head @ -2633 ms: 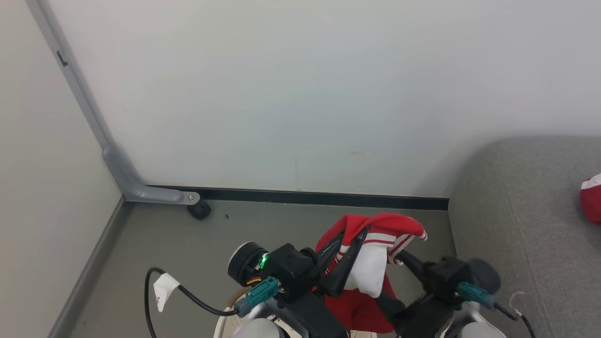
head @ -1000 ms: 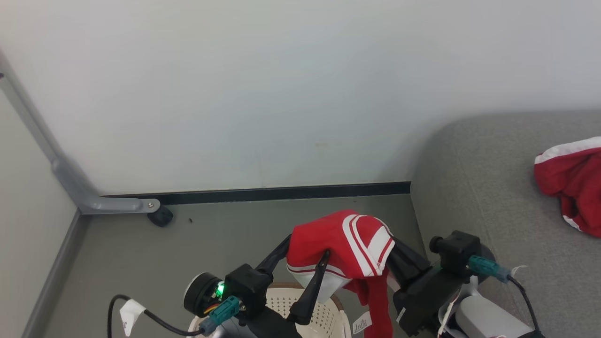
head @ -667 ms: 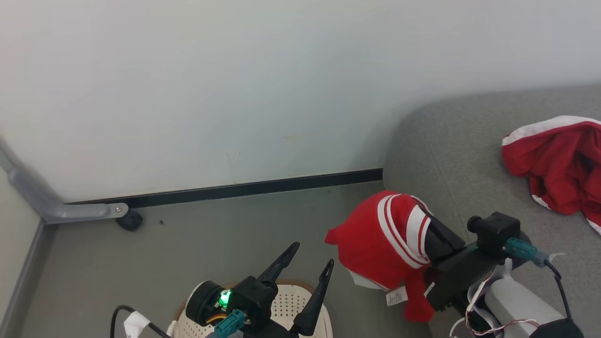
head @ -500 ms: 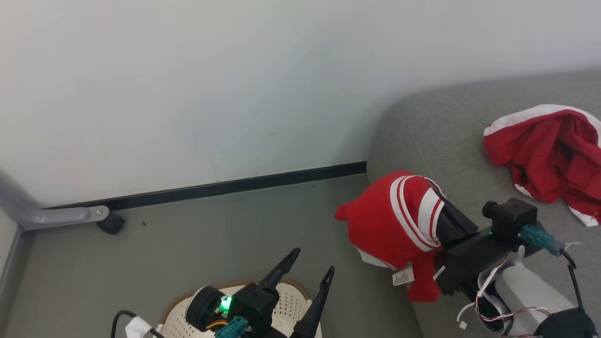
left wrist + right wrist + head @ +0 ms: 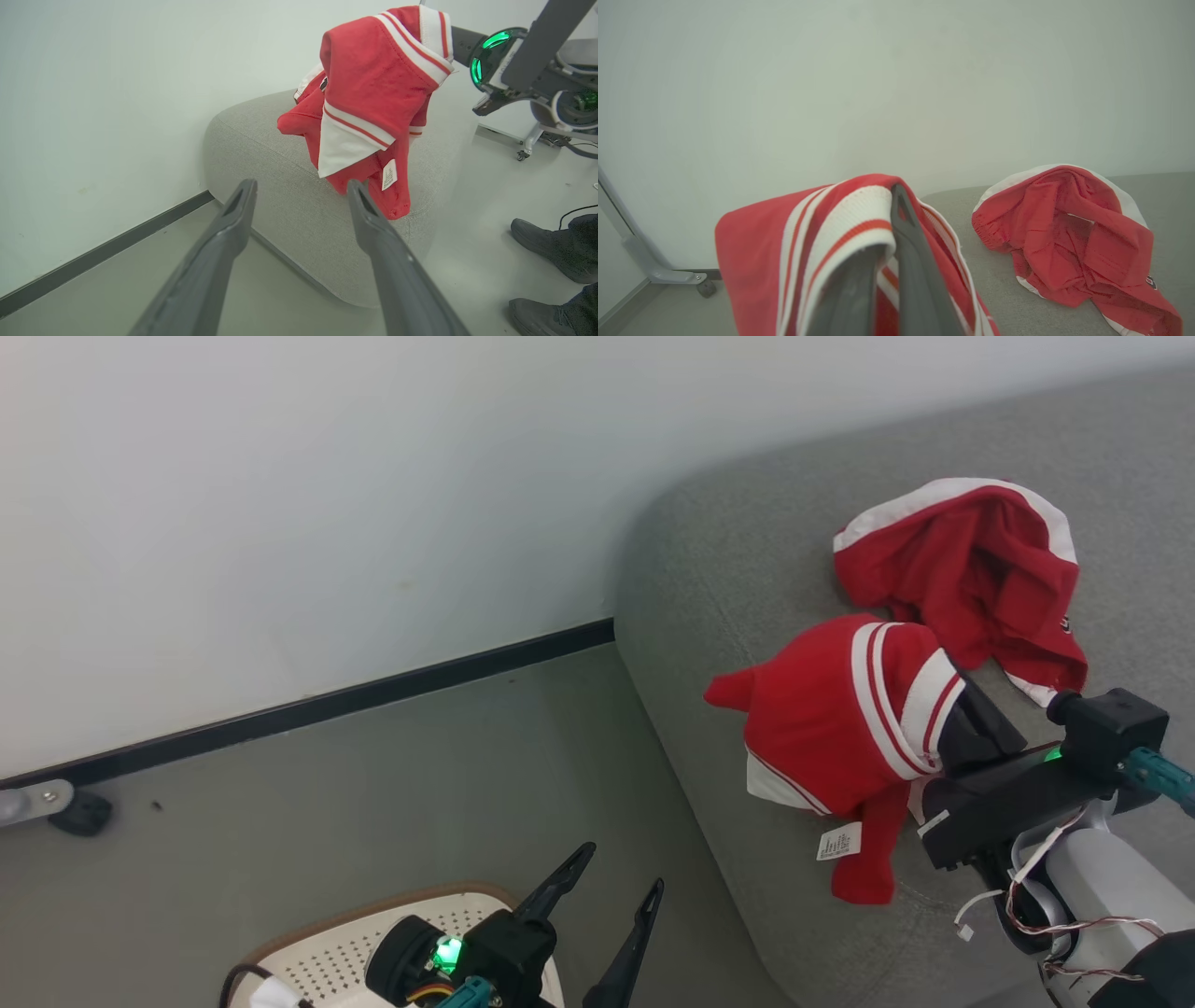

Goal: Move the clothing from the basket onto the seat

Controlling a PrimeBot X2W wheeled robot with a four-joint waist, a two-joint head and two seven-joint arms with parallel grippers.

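Note:
My right gripper (image 5: pixel 892 210) is shut on a piece of the clothing (image 5: pixel 840 728), red with white stripes and a small label. It hangs draped over the fingers, above the left end of the grey seat (image 5: pixel 747 551). A second red garment (image 5: pixel 971 569) lies crumpled on the seat just behind it, also seen in the right wrist view (image 5: pixel 1069 233). My left gripper (image 5: pixel 623 865) stands open and empty at the bottom, above the cream basket (image 5: pixel 317 957). From the left wrist, the held garment (image 5: pixel 369 93) dangles beyond the open fingers, over the seat (image 5: pixel 280 186).
A white wall with a black baseboard runs behind the grey floor. A grey metal bracket with a black castor (image 5: pixel 79 812) sits at the far left. A person's dark shoes (image 5: pixel 551 242) stand on the floor right of the seat, near a castor (image 5: pixel 523 154).
The head camera has swung right, bringing the seat into view. My right gripper carried the striped garment from above the basket to over the seat's left end. The left gripper opened by the basket.

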